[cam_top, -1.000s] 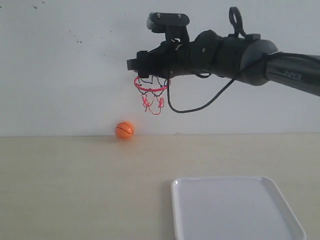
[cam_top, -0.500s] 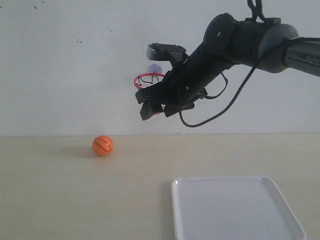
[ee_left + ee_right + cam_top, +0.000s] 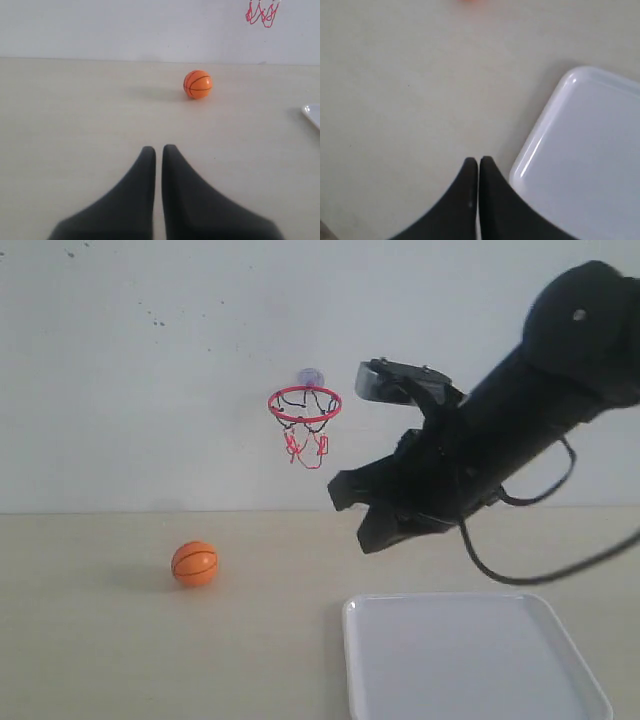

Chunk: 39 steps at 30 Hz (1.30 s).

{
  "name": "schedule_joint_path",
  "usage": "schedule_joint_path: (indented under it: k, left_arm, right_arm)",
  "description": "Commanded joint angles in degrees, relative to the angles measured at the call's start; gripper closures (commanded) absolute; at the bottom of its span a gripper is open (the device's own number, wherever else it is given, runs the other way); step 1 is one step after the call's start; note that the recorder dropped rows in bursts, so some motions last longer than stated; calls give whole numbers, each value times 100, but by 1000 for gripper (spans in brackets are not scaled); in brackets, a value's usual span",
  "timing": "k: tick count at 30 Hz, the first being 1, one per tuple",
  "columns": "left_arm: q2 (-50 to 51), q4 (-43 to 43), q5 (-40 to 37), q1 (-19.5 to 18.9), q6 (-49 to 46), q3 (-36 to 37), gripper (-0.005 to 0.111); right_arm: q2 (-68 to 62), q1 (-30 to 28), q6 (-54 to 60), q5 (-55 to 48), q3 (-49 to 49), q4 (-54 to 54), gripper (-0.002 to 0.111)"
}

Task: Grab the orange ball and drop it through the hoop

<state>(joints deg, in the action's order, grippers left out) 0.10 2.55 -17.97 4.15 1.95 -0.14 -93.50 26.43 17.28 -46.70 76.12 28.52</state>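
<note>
The orange ball (image 3: 194, 564) lies on the beige table, left of the middle and apart from both grippers. From the left wrist view the orange ball (image 3: 198, 84) is far ahead of my left gripper (image 3: 158, 148), which is shut and empty. The hoop (image 3: 304, 405) hangs on the white wall by its suction cup, and its net (image 3: 261, 11) shows at the edge of the left wrist view. My right gripper (image 3: 352, 510) hangs in the air below and right of the hoop. The right gripper (image 3: 478, 160) is shut on nothing and points down at the table.
A white tray (image 3: 470, 660) lies at the front right of the table. The tray (image 3: 590, 150) has its corner well below my right fingertips, and the tray (image 3: 312, 112) is also visible in the left wrist view. The left arm is outside the exterior view.
The ball has rolled left and forward across the table. My right arm has swung from the hoop down and to the right, leaving the hoop uncovered.
</note>
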Motion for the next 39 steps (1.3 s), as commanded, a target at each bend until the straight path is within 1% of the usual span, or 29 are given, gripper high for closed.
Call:
schedule_joint_path:
  k: [1,6,8,11,14,20,27,30,33,36,37,38,39]
  left_arm:
    - [-10,-24,40,40,-10,14,103]
    - [-10,-24,40,40,-10,14,103]
    - [-10,-24,40,40,-10,14,103]
    - [-10,-24,40,40,-10,14,103]
    - [-10,-24,40,40,-10,14,103]
    - [-10,-24,40,40,-10,14,103]
    - [-10,-24,40,40,-10,14,103]
    - [-10,-24,40,40,-10,14,103]
    - [-10,-24,40,40,-10,14,103]
    - [-10,-24,40,40,-10,14,103]
    - [-10,-24,40,40,-10,14,103]
    - [-10,-24,40,40,-10,14,103]
    - [-10,-24,40,40,-10,14,103]
  right_arm:
    - [1149,-19,-24,403,-1260,479,108]
    - [2079,-19,-38,604,-2490,1024,108]
    - [2368,-19,-71,499,-2862,1151,108]
    - [2648,-19,-82,199,-3174,1166,108]
    - [2765,-19,-82,-90,-3252,1155,108]
    - [2765,-19,-82,-109,-3252,1167,108]
    - [2765,-8,15,290,-3321,1197,108]
    - [3027,7,-26,1146,-3740,1368,108]
    - [3779,7,-26,2386,-4514,1881,108]
    - [4639,-7,-15,3258,-5259,1940,108]
    - [4888,-32,-15,3442,-5450,1940,108]
    - [5490,-210,26,3774,-5887,1886,108]
    - [5713,-309,40,3892,-6048,1856,108]
